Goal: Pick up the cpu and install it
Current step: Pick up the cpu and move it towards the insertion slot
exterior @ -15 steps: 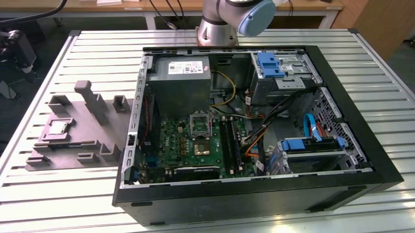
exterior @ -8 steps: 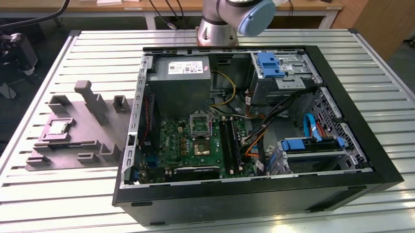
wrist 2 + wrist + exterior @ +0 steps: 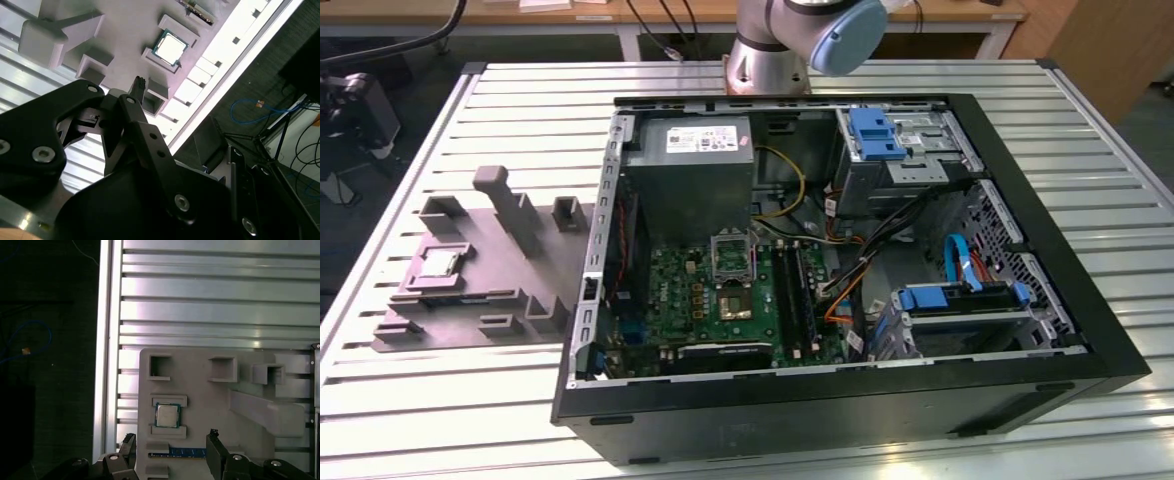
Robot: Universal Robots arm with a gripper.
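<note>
In the exterior view the cpu [image 3: 439,264] sits on the grey tray [image 3: 487,278] beside the computer case [image 3: 854,405]. In the first wrist view the end effector [image 3: 171,451] hangs spread wide and empty near the cpu [image 3: 167,415].

open PC case [image 3: 827,415] — on slatted table [image 3: 440,400] | grey-purple tray [image 3: 494,262] just beside case, exterior view's left

The white label [image 3: 703,139] on the power supply [image 3: 691,180] cannot be read.
</note>
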